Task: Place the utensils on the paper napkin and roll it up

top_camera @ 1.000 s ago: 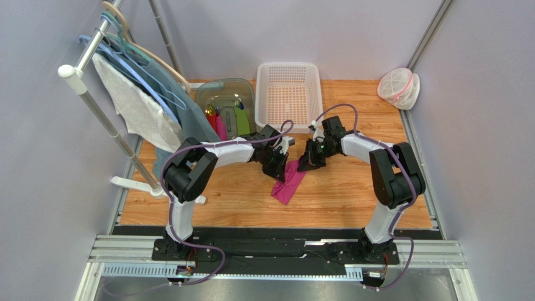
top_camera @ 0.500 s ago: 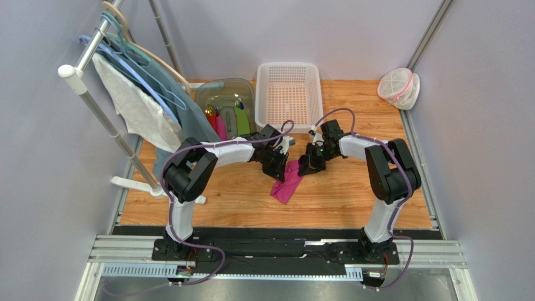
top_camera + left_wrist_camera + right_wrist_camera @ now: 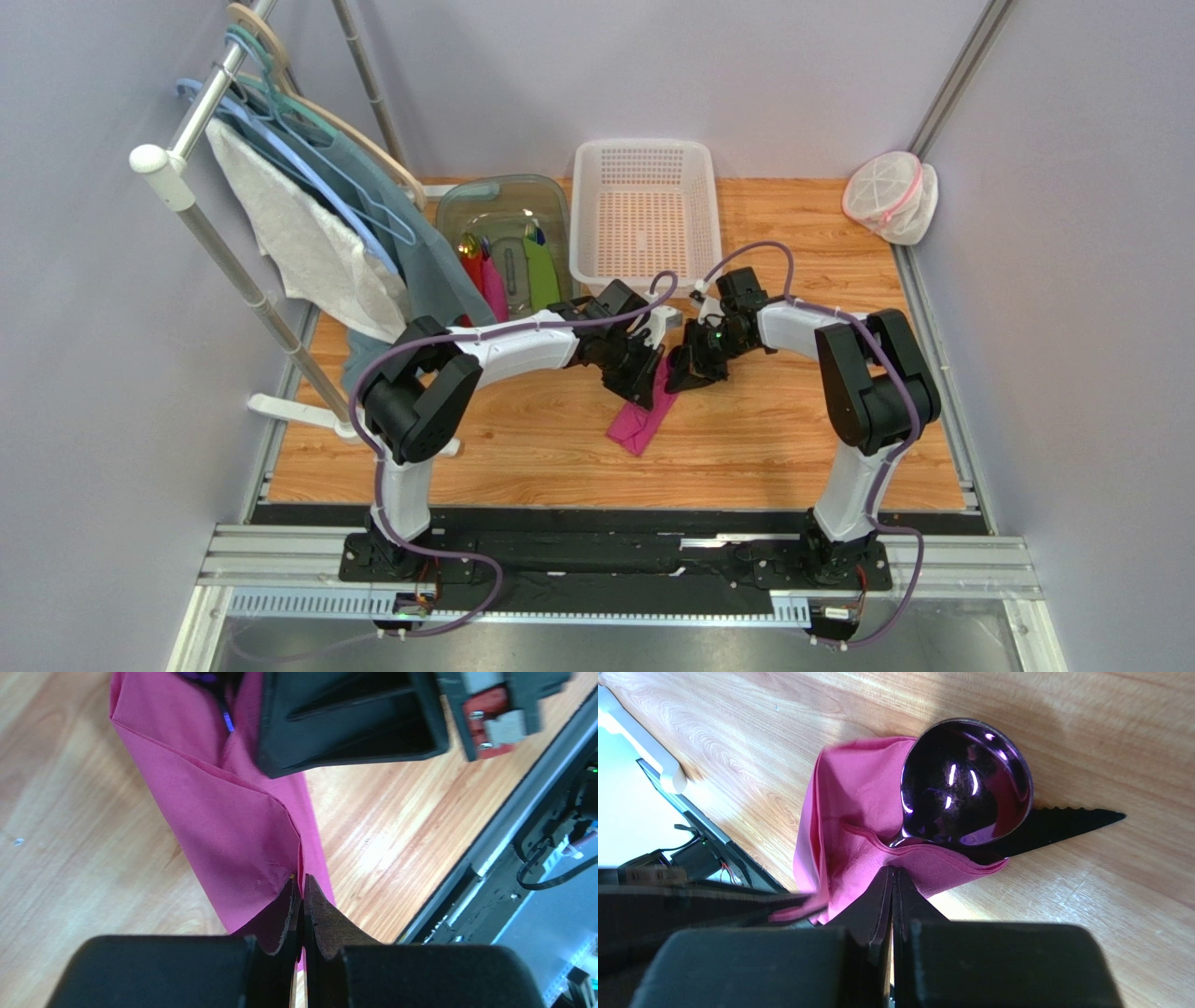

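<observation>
Pinching tight: the left gripper has its jaws clamped on a folded edge of the paper napkin, which lies bunched just ahead of them. The right gripper has its jaws pressed together at the napkin's rim; can't tell if any paper is caught. Just beyond them the purple spoon rests on the napkin, and the black knife pokes out beneath it onto the counter.

Magenta napkin, loosely rolled, its edge at the tips of the right pincer; purple spoon bowl and black serrated knife tip protrude just beyond.
</observation>
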Available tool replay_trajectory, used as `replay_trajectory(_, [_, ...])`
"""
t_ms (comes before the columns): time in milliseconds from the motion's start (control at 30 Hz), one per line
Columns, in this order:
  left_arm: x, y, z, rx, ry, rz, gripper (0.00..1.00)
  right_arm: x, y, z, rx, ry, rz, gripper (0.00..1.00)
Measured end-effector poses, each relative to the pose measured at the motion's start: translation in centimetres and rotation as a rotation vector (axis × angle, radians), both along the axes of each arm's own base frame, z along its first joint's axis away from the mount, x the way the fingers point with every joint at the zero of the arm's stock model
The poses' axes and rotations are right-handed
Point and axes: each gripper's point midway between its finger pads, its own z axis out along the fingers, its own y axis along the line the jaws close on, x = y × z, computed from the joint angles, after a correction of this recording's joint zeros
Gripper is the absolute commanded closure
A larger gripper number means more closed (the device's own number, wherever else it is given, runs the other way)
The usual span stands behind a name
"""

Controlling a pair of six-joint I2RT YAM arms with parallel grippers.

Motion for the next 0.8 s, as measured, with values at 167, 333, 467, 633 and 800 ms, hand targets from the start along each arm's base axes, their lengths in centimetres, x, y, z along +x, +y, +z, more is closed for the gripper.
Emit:
replay_trajectory(167, [-0.6,-1.1,0.6,-0.050,0.015,-0.021,0.92,0.0,0.0,0.0,0.000,0.001,-0.001,1.00])
replay_trajectory(333, [-1.3,-1.7,0.6,-0.092,0.032,-0.038,0.92,0.0,0.0,0.0,0.000,0.001,-0.001,1.00])
replay_trajectory(467, [-1.9,-2.0,0.2,-0.110,0.051,-0.050,0.92,0.0,0.0,0.0,0.000,0.001,-0.001,1.00])
replay_trajectory(633, [-2.3,-2.1,-0.5,-0.127,0.059,-0.064,0.93,0.0,0.0,0.0,0.000,0.002,-0.002,1.00])
replay_trajectory(800, [-2.7,-2.0,-1.0,-0.139,0.069,-0.074,0.93,0.0,0.0,0.0,0.000,0.005,-0.003,1.00])
